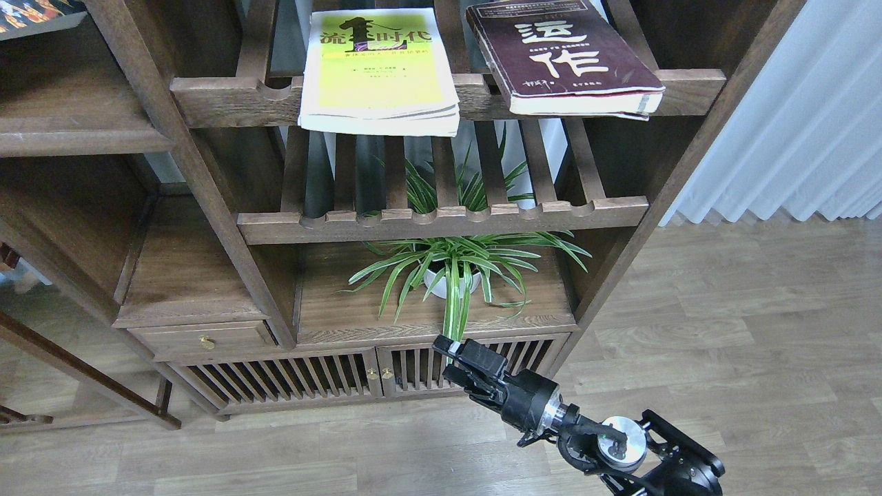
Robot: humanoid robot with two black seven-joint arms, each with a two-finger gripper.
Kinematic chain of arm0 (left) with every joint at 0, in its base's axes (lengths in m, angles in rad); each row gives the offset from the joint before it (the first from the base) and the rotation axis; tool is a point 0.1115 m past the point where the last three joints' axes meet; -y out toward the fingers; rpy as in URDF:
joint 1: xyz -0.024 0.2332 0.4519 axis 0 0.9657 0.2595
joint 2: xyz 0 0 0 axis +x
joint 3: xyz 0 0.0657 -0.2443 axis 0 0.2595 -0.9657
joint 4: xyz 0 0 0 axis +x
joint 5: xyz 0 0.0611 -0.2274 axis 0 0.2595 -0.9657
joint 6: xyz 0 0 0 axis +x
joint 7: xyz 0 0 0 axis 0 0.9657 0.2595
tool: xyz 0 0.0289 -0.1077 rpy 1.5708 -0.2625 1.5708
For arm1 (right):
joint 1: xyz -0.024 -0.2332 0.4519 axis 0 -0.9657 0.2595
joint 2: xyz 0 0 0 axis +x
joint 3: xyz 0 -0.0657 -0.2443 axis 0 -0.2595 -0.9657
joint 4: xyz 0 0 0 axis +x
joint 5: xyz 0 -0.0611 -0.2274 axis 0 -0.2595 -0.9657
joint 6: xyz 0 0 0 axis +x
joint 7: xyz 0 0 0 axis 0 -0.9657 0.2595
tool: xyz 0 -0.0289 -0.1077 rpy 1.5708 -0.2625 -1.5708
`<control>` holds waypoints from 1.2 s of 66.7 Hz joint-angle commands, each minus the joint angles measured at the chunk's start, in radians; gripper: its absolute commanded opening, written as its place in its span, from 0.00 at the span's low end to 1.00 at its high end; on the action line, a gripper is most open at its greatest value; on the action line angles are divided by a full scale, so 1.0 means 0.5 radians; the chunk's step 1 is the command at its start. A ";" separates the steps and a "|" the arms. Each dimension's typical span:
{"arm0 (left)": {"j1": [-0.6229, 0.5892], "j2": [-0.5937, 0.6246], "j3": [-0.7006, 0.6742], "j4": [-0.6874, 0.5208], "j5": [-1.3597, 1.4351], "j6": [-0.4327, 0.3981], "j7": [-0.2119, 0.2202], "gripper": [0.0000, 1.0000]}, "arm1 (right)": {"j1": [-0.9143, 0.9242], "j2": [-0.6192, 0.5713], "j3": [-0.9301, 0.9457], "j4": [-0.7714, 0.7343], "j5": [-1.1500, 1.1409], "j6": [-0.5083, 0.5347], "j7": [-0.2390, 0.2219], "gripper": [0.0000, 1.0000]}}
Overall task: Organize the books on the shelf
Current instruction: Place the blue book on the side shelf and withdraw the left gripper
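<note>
The yellow-green book (379,69) and the thick maroon book (561,55) lie flat side by side on the top slatted rack, their front edges hanging over its notched rail. Only a corner of the colourful "300" book (34,12) shows at the top left, above the solid dark-brown plank shelf (76,131). What holds it is out of view. My right gripper (441,357) is low in front of the cabinet doors, open and empty, far below the books. My left gripper is not in view.
A potted spider plant (455,269) stands on the lower board, its leaves hanging close to my right gripper. A second slatted rack (441,220) sits below the books. Slatted cabinet doors (331,379), a small drawer (203,337), a white curtain (792,138), wood floor.
</note>
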 commanded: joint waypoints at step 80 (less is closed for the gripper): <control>0.037 0.091 0.251 -0.591 0.101 0.000 0.000 0.99 | -0.009 0.000 0.003 -0.012 0.000 0.000 0.000 0.99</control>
